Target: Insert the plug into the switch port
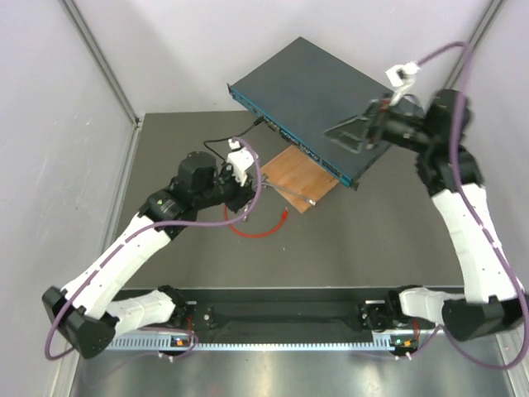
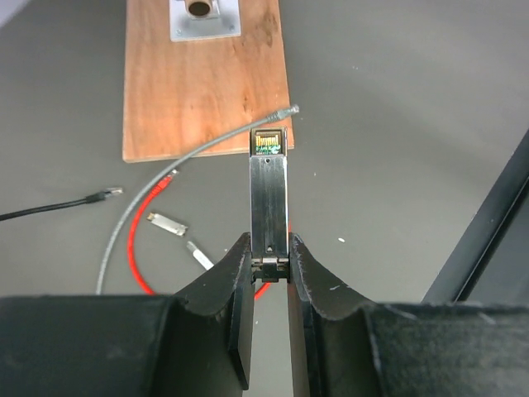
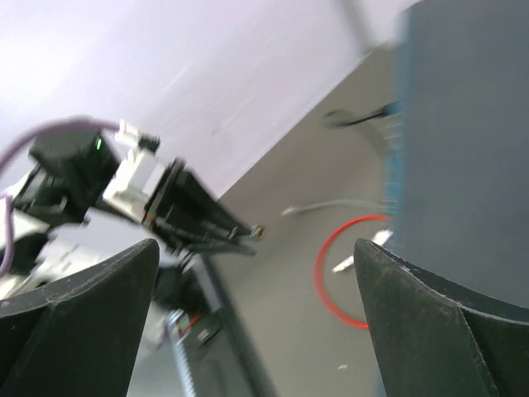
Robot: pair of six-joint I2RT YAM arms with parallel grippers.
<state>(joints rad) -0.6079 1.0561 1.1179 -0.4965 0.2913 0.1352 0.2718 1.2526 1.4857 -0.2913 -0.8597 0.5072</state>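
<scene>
The plug point(image 2: 168, 179) is held above the counter point(image 2: 397, 124). The left pincer point(image 2: 269, 252) clamps this slim metal module point(image 2: 269, 198). The right pincer point(image 1: 351, 135) gapes wide, empty, above the switch point(image 1: 306, 87).

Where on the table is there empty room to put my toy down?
The biggest bare patch of mat lies between the wooden board, the red cable and the right arm. It is crowded in front of the switch, where the grey cable, the black cable and the left gripper with its metal module sit.
</scene>
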